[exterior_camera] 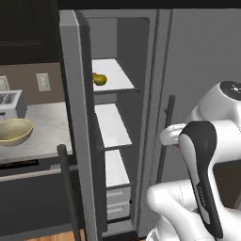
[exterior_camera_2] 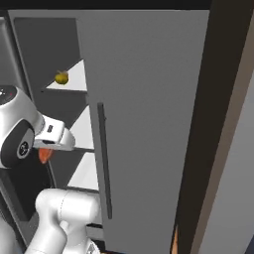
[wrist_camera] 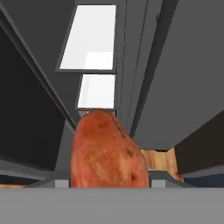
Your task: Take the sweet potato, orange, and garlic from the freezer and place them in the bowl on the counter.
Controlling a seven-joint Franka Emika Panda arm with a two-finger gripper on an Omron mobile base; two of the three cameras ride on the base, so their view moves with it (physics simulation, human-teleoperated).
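Between the gripper's point(wrist_camera: 109, 186) fingers sits the sweet potato point(wrist_camera: 107, 151), clamped, outside the freezer point(exterior_camera: 117, 117). Ahead, carry it level toward the bowl point(exterior_camera: 14, 131), off to its left on the counter point(exterior_camera: 47, 127); avoid the door edge.

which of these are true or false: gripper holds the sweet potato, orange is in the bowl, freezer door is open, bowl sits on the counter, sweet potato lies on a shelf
1. The gripper holds the sweet potato. True.
2. The orange is in the bowl. False: it sits on the top white shelf of the freezer; the bowl looks empty.
3. The freezer door is open. True.
4. The bowl sits on the counter. True, beside the toaster.
5. The sweet potato lies on a shelf. False: it is clamped in the gripper, off the shelves, in front of the open freezer.
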